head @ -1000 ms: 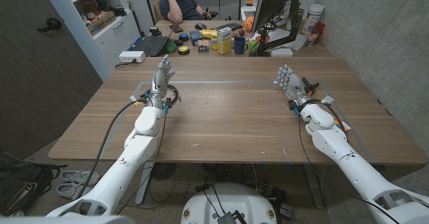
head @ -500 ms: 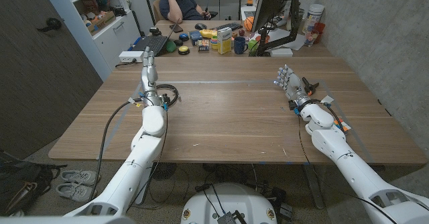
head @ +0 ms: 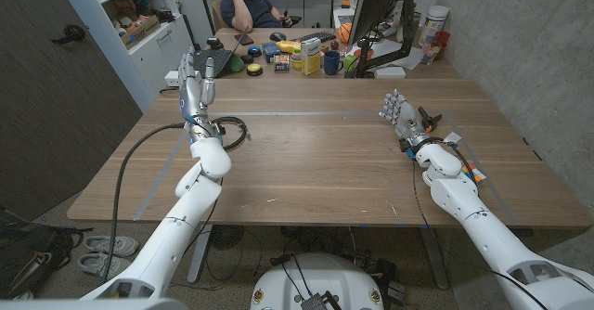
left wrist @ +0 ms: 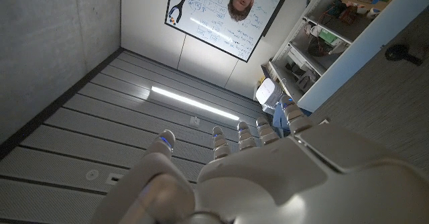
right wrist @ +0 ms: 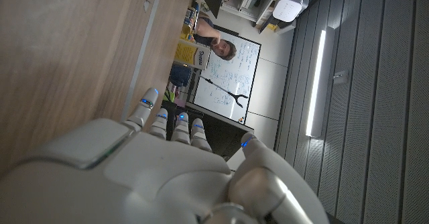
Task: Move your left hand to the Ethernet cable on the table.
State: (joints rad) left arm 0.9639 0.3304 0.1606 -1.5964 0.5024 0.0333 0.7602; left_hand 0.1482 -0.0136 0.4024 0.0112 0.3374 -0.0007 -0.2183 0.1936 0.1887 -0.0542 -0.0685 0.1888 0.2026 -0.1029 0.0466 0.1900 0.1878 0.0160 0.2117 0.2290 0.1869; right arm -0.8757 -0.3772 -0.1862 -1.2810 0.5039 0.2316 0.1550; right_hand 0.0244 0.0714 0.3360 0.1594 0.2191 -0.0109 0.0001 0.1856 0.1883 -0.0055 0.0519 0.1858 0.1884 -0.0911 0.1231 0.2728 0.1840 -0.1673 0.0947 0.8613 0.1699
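The Ethernet cable (head: 234,128) is a small black coil on the wooden table (head: 316,161), on its left side. My left hand (head: 192,76) is raised above the table's far left edge, fingers apart and pointing up, holding nothing. It stands left of and beyond the coil, while the wrist is just beside the coil. In the left wrist view the back of the left hand (left wrist: 268,177) faces the ceiling. My right hand (head: 397,111) stands upright over the table's right side, fingers apart and empty. The right wrist view has the right hand (right wrist: 167,177) beside the wood.
A cluttered desk (head: 306,55) with a laptop (head: 206,63), mugs and a monitor (head: 376,8) adjoins the table's far edge; a person (head: 249,4) sits behind it. A small black object (head: 428,117) lies by my right hand. A shelf unit (head: 139,18) stands far left.
My left hand has risen and swung left and farther away, from over the cable coil to the table's far left edge. The right arm has not moved.
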